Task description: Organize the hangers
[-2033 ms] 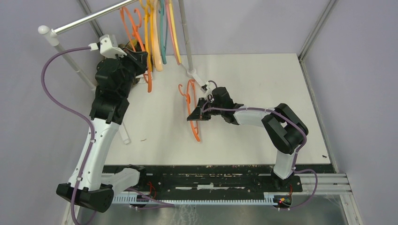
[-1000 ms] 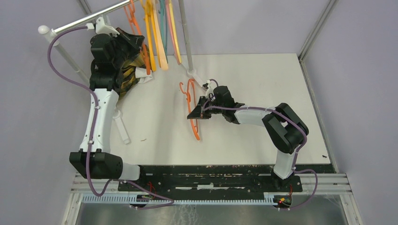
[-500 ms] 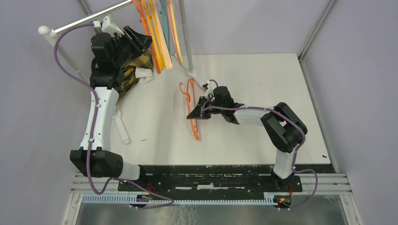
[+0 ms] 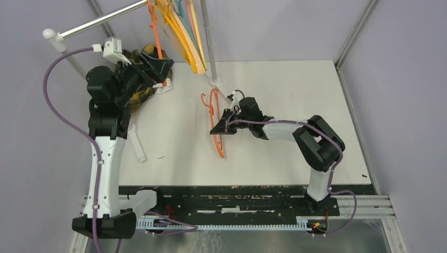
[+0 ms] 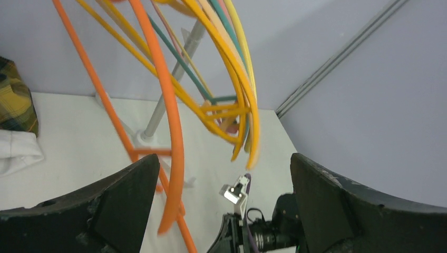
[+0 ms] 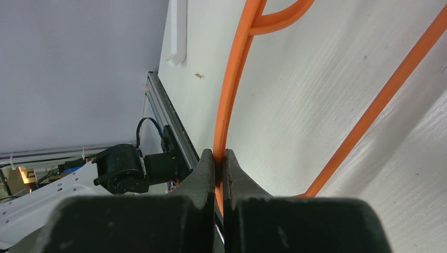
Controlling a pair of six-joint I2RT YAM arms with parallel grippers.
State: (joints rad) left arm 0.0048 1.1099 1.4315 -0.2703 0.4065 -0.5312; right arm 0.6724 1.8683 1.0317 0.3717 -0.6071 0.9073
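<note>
**Hangers part-sorted: most on the rail, one held above the desk**

Found the bulk of the hangers (image 4: 182, 37) already hooked over the rail (image 4: 100, 21) at the far left, bunched close and slanting, with orange, yellow, peach, teal and pink among them. Could not count them exactly in the tangle. Found the left pincer (image 4: 164, 67) just below that bunch, released, jaws spread wide and gripping nothing. Saw, in the wrist view, the nearest orange one hanging just ahead of the gap, apparently untouched. Located one orange hanger (image 4: 217, 124) apart from the rest, held above the desk (image 4: 295, 95) near the foot of the pole (image 4: 207, 42). Found the right pincer (image 4: 225, 126) clenched on a curved arm of that hanger, pinched tight on the thin plastic. Saw that the gripped part of it was raised off the desk. Noted a plaid cloth (image 5: 16, 100) by the left arm, no part of the job. Judged the task nearly complete. Left only to carry the last hanger up to the rail and hook it beside the others, then perhaps to even out the bunch.
</note>
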